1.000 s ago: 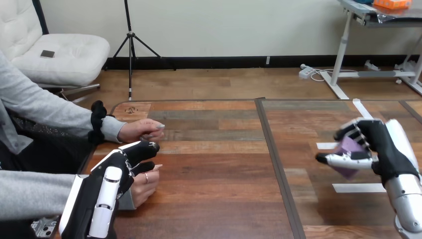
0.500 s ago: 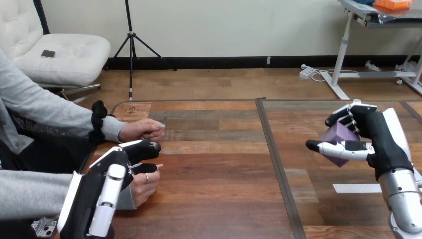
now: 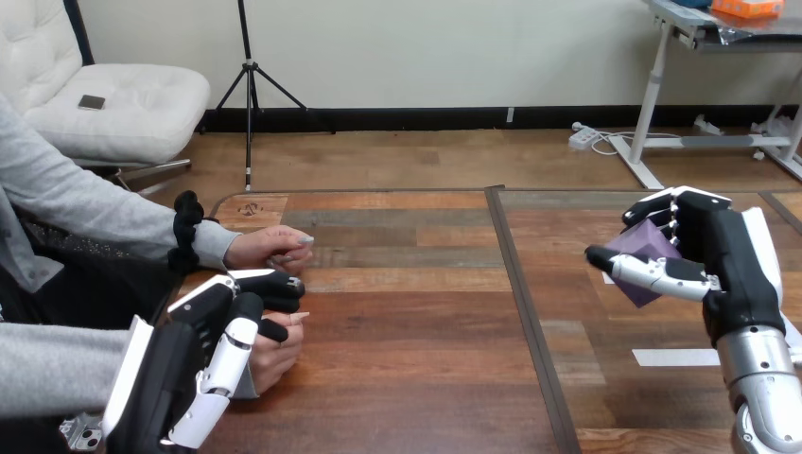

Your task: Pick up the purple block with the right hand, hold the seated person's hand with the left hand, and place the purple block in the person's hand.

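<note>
Lately, in the head view, has raised the small purple cube-shaped block (image 3: pixel 641 257) further off the brown wooden plank table (image 3: pixel 416 312) and a little toward the middle. Keeps the purple block clamped in the right robot hand (image 3: pixel 719 255), thumb across its near lower face and fingers (image 3: pixel 651 210) hooked over its top. Holds it over the table's right half, above and beyond a white tape strip (image 3: pixel 679 357), well apart from both of the person's hands. Has also rolled the left robot hand (image 3: pixel 208 326) inward and brought it against the person's nearer hand (image 3: pixel 276 352) at the view's left, loosely curled on the table near its edge. Touching there, by the look, yet cannot tell whether closed round it or merely laid against it. Leaves the person's farther hand (image 3: pixel 270 248), just beyond, resting on the table and apart from both robot hands. Reads, as a judgement, as pick-up done and the hold sought but not confirmed. Would next need the nearer hand opened or turned palm up, then a long carry leftward across the table before any release. As for writing: nothing legible on the purple block or on either robot hand, only a small dark mark (image 3: pixel 248 209) at the table's far left corner, too small to read.
</note>
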You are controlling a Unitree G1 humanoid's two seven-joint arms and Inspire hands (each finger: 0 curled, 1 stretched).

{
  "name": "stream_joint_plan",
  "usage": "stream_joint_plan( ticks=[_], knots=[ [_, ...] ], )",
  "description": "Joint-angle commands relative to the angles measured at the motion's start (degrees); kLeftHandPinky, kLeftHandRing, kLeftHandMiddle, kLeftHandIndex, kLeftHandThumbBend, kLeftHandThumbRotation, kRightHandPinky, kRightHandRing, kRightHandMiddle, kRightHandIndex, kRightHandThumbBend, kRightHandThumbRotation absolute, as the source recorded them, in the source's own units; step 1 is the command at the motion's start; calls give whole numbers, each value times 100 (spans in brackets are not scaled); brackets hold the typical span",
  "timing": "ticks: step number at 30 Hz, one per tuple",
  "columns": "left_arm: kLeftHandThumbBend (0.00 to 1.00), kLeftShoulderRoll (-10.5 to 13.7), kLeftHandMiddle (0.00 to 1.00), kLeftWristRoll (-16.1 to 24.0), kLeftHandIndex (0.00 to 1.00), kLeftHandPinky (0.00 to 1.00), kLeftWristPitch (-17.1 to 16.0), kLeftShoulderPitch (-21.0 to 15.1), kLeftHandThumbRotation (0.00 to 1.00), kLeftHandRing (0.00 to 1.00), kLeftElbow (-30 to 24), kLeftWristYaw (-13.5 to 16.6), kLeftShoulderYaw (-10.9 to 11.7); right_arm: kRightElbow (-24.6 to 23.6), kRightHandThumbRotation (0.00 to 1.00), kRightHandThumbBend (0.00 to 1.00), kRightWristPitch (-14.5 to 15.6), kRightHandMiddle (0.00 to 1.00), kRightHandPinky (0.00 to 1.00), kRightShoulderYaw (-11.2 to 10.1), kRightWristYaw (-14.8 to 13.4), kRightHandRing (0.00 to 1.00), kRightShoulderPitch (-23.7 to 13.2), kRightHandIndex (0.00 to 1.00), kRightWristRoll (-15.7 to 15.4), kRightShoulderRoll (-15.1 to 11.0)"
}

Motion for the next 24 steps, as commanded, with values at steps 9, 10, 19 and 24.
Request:
stream_joint_plan(
  ticks=[9, 10, 19, 24],
  knots=[
    [37, 275, 67, 241, 62, 50, -146, -425, 67, 64, 76, 117, 226, -671, 0, 94, 638, 39, 32, -623, 642, 34, 20, 42, 1191, 595],
    [38, 320, 67, 307, 62, 50, -73, -413, 67, 64, 30, 127, 248, -660, 0, 94, 659, 39, 32, -668, 771, 35, 27, 42, 1315, 638],
    [45, 551, 70, 809, 67, 53, 449, -303, 65, 67, -298, 210, 436, -705, 0, 90, 963, 42, 33, -950, 1185, 37, 67, 42, 1859, 943],
    [47, 667, 73, 1009, 69, 54, 614, -290, 61, 70, -397, 247, 524, -984, 0, 87, 1490, 43, 33, -1108, 1347, 38, 125, 42, 2291, 1132]
  ],
)
